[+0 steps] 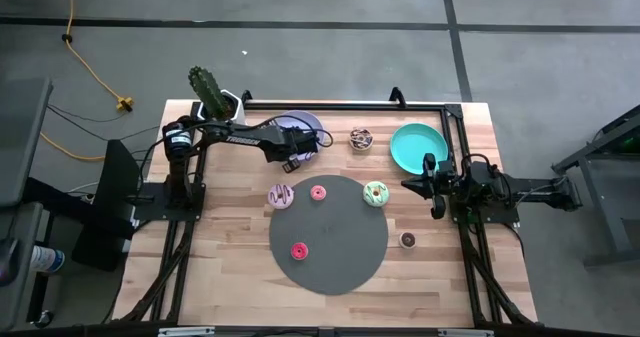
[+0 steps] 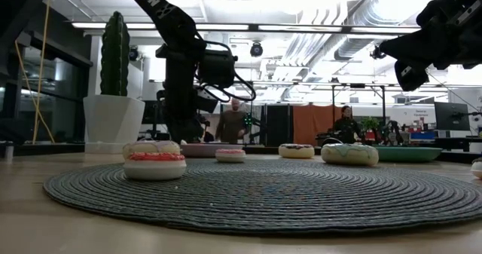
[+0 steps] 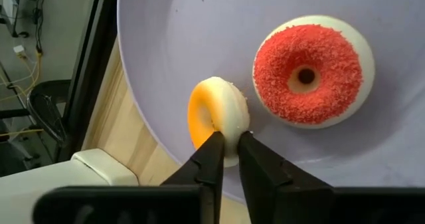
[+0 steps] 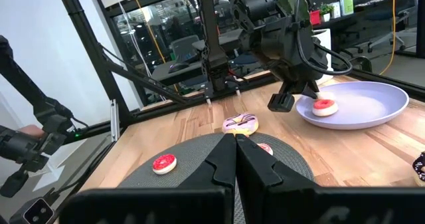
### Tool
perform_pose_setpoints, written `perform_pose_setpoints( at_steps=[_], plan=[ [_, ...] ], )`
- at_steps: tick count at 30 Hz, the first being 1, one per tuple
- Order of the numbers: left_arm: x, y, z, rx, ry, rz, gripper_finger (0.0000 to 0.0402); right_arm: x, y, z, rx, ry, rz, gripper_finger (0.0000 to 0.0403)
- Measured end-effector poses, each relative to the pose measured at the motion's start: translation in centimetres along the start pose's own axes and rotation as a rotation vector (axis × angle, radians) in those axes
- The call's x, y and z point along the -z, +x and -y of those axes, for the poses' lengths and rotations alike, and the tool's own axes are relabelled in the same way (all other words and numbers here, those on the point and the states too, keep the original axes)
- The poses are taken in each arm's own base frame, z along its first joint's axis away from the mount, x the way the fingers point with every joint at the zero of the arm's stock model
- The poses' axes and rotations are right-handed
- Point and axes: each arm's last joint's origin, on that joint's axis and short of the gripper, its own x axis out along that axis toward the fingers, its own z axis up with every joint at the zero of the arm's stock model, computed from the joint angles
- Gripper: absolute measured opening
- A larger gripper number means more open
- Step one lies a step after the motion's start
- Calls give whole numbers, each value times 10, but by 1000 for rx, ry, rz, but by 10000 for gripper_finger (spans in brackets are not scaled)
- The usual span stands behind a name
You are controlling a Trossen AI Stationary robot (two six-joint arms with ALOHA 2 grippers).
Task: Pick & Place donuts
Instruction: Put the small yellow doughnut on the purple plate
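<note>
My left gripper point(image 3: 227, 141) is over the lavender plate point(image 3: 199, 31) at the table's far side, shut on a small orange-iced donut point(image 3: 216, 114). A red sprinkled donut point(image 3: 309, 71) lies flat on the same plate. On the dark round mat point(image 1: 330, 257) lie a white-purple donut point(image 1: 281, 195), a pink one point(image 1: 318, 192), a green one point(image 1: 375, 192) and a red one point(image 1: 298, 250). My right gripper point(image 4: 234, 139) waits shut at the table's right side, holding nothing. My left gripper pinches the orange donut's ring point(image 3: 229, 134) between its two fingers, one finger on each face. The fingers slant down from the table's left. The donut stands on edge near the plate's rim, icing to one side. Whether it rests on the plate, I cannot tell.
A teal plate point(image 1: 418, 145) sits at the far right, with a brown-topped donut point(image 1: 361, 137) left of it. A chocolate donut point(image 1: 408, 240) lies on the wood right of the mat. A cactus in a white pot point(image 1: 212, 95) stands at the far left corner.
</note>
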Motion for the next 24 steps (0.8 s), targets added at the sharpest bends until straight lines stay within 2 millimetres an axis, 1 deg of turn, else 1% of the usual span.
perform_pose_setpoints(
  at_steps=[8, 16, 20, 24],
  plan=[
    [0, 0, 0, 2, 2, -1, 7, 0, 0, 0, 0, 0, 0, 0],
    [0, -1, 0, 1, 1, 1, 1, 0, 0, 0, 0, 0, 0, 0],
    [-1, -8, -5, 5, -14, 22, 0, 0, 0, 0, 0, 0, 0, 0],
    [-1, -20, -15, 12, -44, 54, 0, 0, 0, 0, 0, 0, 0, 0]
  ],
)
